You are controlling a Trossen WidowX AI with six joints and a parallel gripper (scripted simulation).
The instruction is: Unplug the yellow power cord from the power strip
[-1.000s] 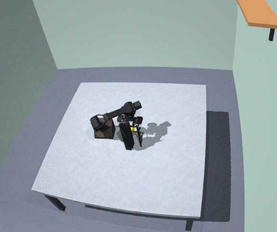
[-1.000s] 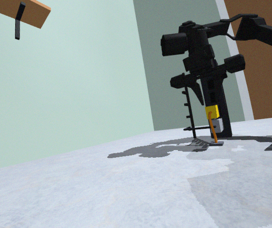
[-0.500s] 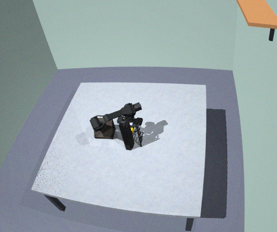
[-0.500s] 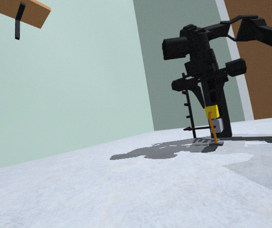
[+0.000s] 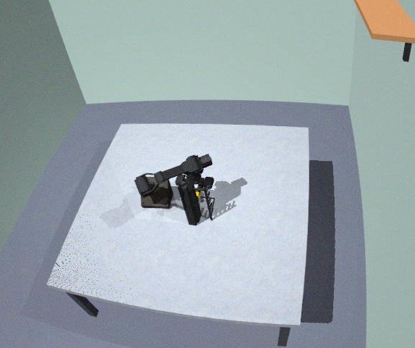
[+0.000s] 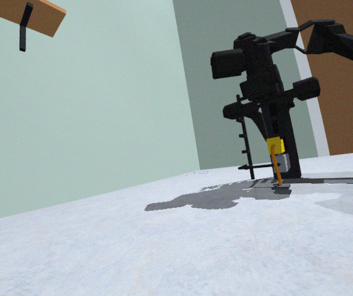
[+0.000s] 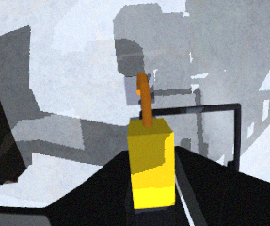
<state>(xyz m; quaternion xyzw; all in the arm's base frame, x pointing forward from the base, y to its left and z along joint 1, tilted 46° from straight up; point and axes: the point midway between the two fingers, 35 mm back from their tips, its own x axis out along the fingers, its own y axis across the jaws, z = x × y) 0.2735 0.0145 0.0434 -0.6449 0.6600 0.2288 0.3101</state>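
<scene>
Fingers clenched on yellow plug (image 7: 151,162); orange cord (image 6: 276,168) hangs down to table (image 6: 106,242).

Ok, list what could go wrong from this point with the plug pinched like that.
1. The gripper is shut on the yellow plug, which sits against the upright black power strip; a skewed pull may tip or drag the strip.
2. The orange cord runs down to the table; lifting far could tauten it and jerk the plug.
3. On release, the plug could drop against the strip.
</scene>
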